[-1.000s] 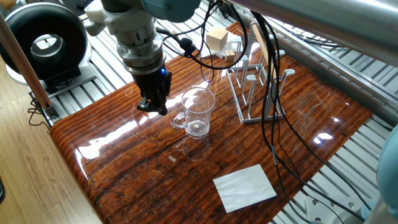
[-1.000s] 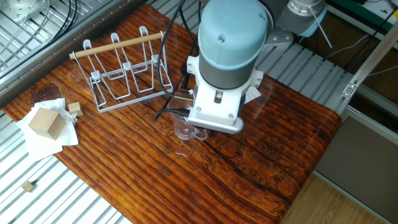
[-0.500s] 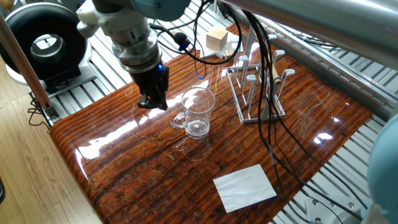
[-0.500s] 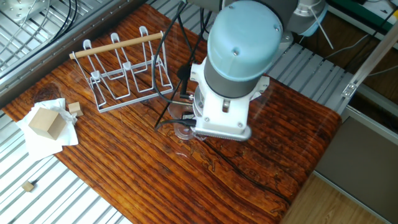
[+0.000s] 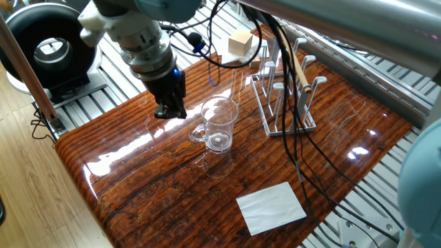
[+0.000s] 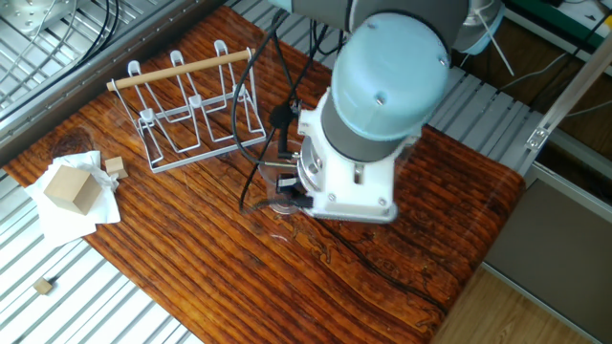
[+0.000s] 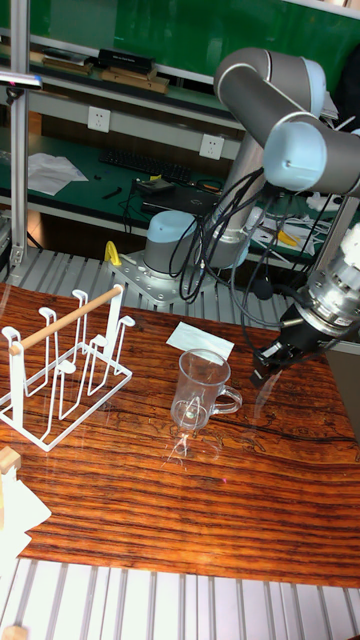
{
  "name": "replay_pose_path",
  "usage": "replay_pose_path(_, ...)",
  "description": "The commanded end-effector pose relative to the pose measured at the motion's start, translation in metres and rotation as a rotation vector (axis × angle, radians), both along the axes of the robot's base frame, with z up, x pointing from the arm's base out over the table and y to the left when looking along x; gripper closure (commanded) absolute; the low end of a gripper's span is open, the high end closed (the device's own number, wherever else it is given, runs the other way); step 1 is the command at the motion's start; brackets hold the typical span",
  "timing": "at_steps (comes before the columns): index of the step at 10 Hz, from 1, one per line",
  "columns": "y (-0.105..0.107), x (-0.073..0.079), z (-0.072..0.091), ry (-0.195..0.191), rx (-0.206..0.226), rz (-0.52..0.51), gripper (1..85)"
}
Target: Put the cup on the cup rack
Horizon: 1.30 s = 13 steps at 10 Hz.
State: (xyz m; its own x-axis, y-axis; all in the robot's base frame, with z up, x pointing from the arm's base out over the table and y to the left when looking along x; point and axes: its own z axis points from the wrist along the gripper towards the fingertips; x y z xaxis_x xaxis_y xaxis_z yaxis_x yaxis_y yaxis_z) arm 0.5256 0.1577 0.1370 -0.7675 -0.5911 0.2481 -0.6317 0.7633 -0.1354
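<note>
Silver-grey arm [image 7: 262, 88], pale-blue joint caps (trailing black cables [image 5: 293, 131])

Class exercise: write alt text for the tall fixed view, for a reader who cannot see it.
A clear cup with a handle stands upright on a wooden table, untouched. The robot arm's tool hangs to its right, apart from it, and the wire cup rack stands empty at left.

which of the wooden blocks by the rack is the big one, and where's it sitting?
The large pale cube, resting on the crumpled white paper. The small block beside it and the tiny one on the metal slats are much smaller.
</note>
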Motion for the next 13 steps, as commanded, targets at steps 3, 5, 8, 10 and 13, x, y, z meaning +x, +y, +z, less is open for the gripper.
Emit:
replay_pose_path(3, 0.007, -0.001, 0.000, 0.027, -0.064, 0.102, 84.3)
replay_pose_path(5, 0.004, 0.001, 0.008, 0.031, -0.104, 0.123, 84.3)
replay_pose_path(8, -0.001, 0.005, 0.010, 0.021, -0.140, 0.152, 84.3)
replay_pose_path(10, -0.001, 0.007, 0.010, 0.015, -0.141, 0.157, 84.3)
replay_pose_path(13, 0.000, 0.009, 0.009, 0.013, -0.139, 0.170, 84.3)
